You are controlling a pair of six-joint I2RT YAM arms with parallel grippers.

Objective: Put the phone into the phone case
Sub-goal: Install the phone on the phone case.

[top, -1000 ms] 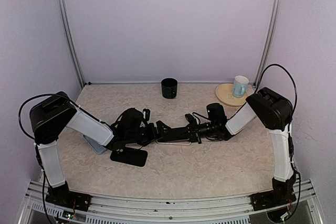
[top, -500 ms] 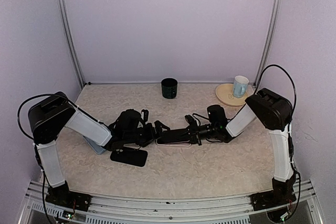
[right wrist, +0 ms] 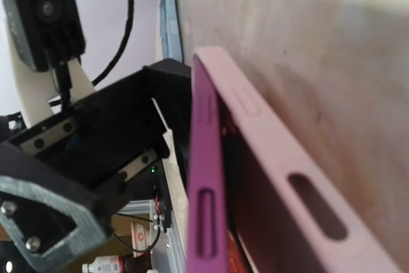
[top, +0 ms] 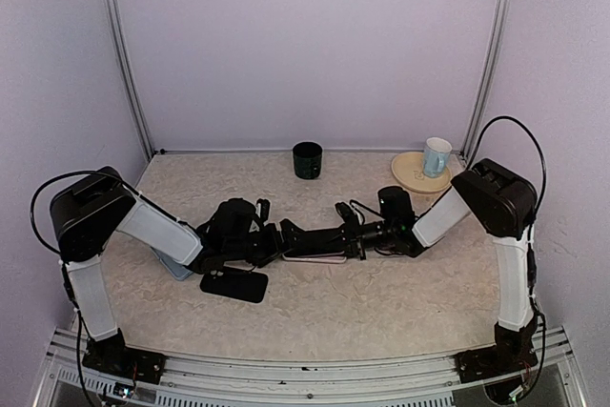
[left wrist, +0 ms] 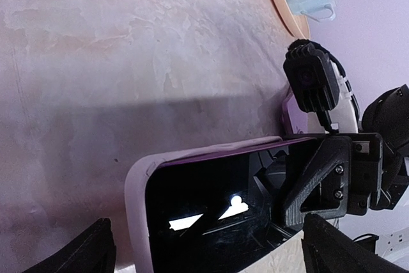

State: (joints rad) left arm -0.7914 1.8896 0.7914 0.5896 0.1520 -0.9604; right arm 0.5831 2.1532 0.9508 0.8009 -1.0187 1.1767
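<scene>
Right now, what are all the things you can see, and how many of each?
phone: one, black screen, middle of the table, in the case
phone case: one, pink-lilac, around the phone
flat slab: one, black, near left, beside the left arm
flat thing: one, pale blue, partly under the left arm
cup: one, dark, back middle
plate: one, tan, back right
mug: one, whitish, on the plate
table: one, beige marbled
left gripper: one, black, open at the phone's left end
right gripper: one, black, shut, over the phone
</scene>
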